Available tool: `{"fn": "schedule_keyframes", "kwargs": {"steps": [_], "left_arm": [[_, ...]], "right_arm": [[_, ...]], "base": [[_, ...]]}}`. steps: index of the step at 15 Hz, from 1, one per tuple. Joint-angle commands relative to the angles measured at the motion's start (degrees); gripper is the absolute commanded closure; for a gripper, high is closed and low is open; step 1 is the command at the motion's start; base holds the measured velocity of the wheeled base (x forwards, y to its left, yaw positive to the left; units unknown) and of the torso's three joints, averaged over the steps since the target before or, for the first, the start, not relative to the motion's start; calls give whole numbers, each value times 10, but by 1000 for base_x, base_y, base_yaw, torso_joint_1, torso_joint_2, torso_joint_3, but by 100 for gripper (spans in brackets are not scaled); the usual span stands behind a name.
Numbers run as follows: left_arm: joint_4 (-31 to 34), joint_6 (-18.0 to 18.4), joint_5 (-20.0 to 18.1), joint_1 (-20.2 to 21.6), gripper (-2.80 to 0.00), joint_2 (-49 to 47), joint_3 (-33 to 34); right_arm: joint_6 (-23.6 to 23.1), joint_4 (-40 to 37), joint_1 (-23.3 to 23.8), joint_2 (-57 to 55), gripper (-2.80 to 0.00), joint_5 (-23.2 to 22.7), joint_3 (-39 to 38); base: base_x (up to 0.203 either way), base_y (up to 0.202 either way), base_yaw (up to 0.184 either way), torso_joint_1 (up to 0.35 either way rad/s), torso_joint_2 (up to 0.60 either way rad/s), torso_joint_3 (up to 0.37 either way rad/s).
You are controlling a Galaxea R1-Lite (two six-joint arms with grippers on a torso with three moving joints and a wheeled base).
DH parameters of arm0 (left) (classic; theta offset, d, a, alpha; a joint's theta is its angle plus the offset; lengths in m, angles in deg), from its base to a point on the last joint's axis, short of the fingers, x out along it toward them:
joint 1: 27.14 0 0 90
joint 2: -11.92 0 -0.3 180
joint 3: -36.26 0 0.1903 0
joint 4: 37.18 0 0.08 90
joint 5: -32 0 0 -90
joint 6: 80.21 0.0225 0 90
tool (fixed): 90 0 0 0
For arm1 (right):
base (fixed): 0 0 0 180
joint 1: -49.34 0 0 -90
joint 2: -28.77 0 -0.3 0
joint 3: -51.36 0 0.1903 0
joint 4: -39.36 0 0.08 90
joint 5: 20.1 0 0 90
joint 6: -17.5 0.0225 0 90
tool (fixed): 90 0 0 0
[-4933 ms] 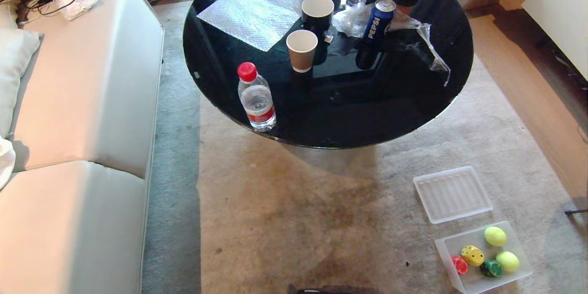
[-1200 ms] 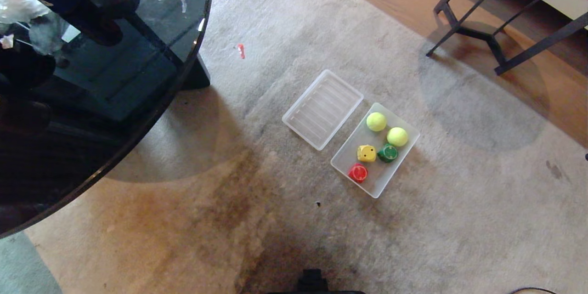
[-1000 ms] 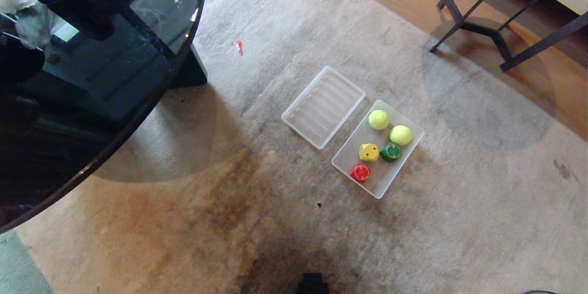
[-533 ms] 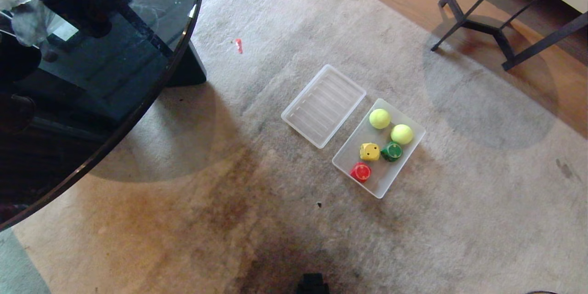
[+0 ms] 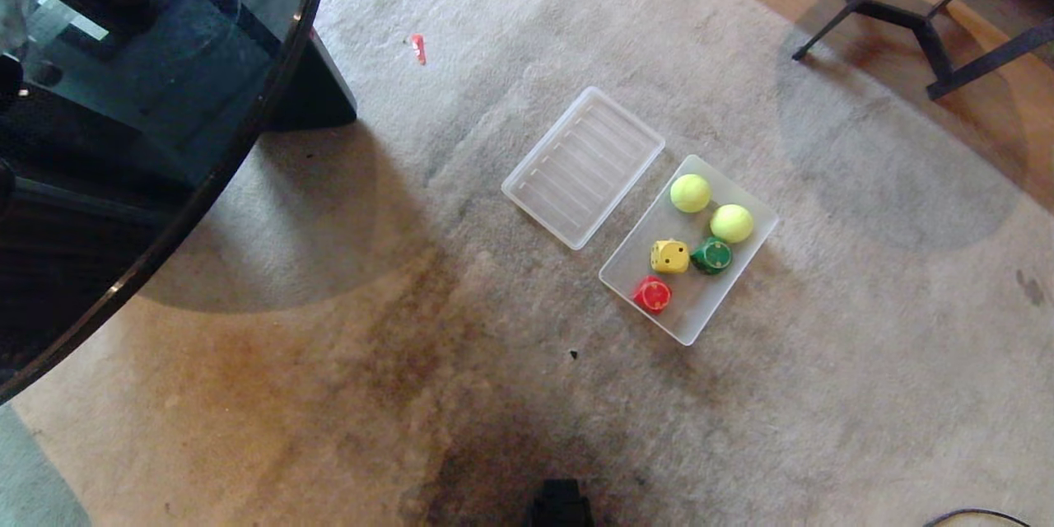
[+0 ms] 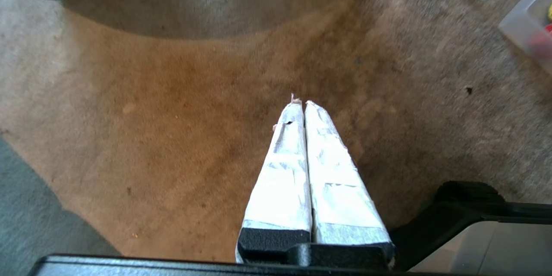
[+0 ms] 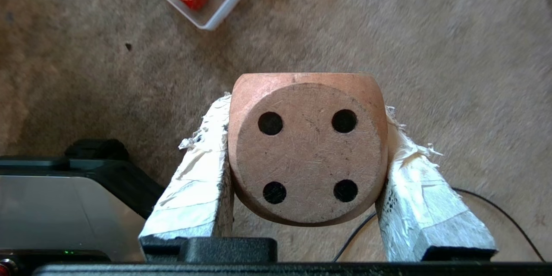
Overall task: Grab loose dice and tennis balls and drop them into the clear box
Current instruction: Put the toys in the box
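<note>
From my head, I am looking down at the clear box (image 5: 762, 224) on the carpet (image 5: 461, 346), holding 2 tennis balls (image 5: 690, 193), the yellow die (image 5: 669, 256), green die (image 5: 711, 255) and red die (image 5: 652, 294); the ribbed lid (image 5: 583, 166) is lying just beside it. My left claw (image 6: 300, 104) is hanging clenched and empty over the carpet. My right claw (image 7: 307, 108) is grasping the beige die (image 7: 307, 148), its 4 pips facing me, near the box.
</note>
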Motion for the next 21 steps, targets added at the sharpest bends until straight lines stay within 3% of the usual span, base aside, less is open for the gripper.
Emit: {"fn": "schedule_keyframes", "kwargs": {"steps": [1, 13, 21], "left_arm": [[0, 0, 0, 0, 0, 0, 0], [0, 1, 0, 0, 0, 0, 0], [0, 1, 0, 0, 0, 0, 0]], "right_arm": [[0, -1, 0, 0, 0, 0, 0], [1, -1, 0, 0, 0, 0, 0], [1, -10, 0, -2, 0, -2, 9]], "base": [[0, 0, 0, -1, 9, -207], [0, 0, 0, 3, 4, -191], [0, 0, 0, 0, 2, -20]]}}
